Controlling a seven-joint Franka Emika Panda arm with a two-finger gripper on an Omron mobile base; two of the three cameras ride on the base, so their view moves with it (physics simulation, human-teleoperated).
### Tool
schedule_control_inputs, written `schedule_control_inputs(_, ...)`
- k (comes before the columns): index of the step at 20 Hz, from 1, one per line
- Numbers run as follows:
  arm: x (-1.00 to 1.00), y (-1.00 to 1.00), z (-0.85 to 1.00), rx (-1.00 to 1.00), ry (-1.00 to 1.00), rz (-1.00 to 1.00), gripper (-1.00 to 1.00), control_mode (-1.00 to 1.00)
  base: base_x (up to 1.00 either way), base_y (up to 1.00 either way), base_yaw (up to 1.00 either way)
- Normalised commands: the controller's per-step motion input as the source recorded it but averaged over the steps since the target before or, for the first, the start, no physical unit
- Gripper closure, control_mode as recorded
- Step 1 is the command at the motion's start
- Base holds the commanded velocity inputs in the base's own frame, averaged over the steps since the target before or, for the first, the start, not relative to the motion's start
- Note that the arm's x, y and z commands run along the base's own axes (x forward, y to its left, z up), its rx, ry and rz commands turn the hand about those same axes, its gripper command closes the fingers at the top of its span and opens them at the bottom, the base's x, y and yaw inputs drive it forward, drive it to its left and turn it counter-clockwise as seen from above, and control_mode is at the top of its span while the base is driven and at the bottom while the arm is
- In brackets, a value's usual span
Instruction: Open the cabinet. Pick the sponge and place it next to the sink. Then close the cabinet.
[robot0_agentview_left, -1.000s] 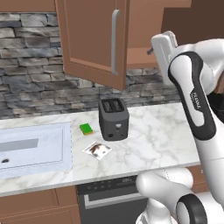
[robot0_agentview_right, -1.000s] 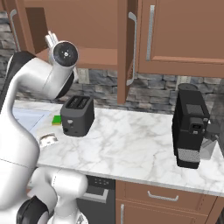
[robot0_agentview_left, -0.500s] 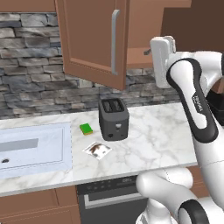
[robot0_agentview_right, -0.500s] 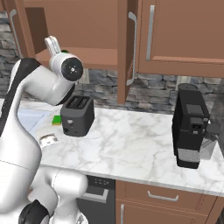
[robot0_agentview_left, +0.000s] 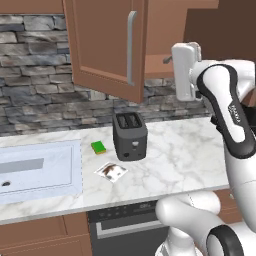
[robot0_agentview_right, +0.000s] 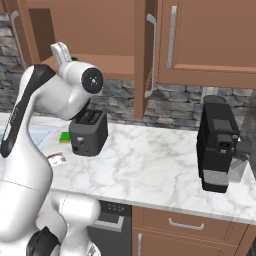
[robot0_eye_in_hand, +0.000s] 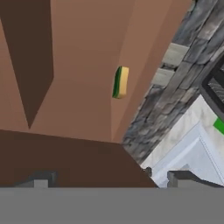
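- Since a second ago your arm has swung its forearm and hand down and to the right; the counter things lie as they did.
- The cabinet stands with both doors swung out, so the opening step looks done; the step in hand is, I judge, the reach for the sponge (robot0_eye_in_hand: 120, 82).
- The sink (robot0_agentview_left: 37, 167) is sunk in the counter at the left, well apart from the cabinet shelf, so a long carry follows the pick.
- The counter (robot0_agentview_left: 175, 160) is pale marble under a grey stone wall; a dark toaster (robot0_agentview_left: 130, 135) stands under the open door, and a black coffee machine (robot0_agentview_right: 217, 142) stands at the far right.
- Your pincer (robot0_eye_in_hand: 107, 179) is wide open and holds nothing; its tips sit at the bottom of the hand view, with the sponge well ahead.
- A bright green sponge (robot0_agentview_left: 98, 147) lies just beside the toaster: don't take it for your target. A small printed card (robot0_agentview_left: 111, 171) lies in front of it.
- The sponge you want rests on the cabinet's shelf near its edge, seen edge-on, dark green face with a pale yellow layer. Square the open jaws across its narrow thickness before you close, and keep your wrist clear of the door edge.
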Motion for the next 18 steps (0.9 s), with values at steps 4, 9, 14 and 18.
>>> schedule_control_inputs(4,0.00,0.00,0.03,0.00,0.03,0.22,-1.00,-1.00,0.00,0.00,0.00)
schedule_control_inputs(9,0.00,0.00,0.13,0.00,0.06,0.24,-1.00,-1.00,0.00,0.00,0.00)
schedule_control_inputs(14,0.00,0.00,0.11,0.00,0.03,0.21,-1.00,-1.00,0.00,0.00,0.00)
schedule_control_inputs(18,0.00,0.00,0.00,0.00,0.00,0.12,-1.00,-1.00,0.00,0.00,0.00)
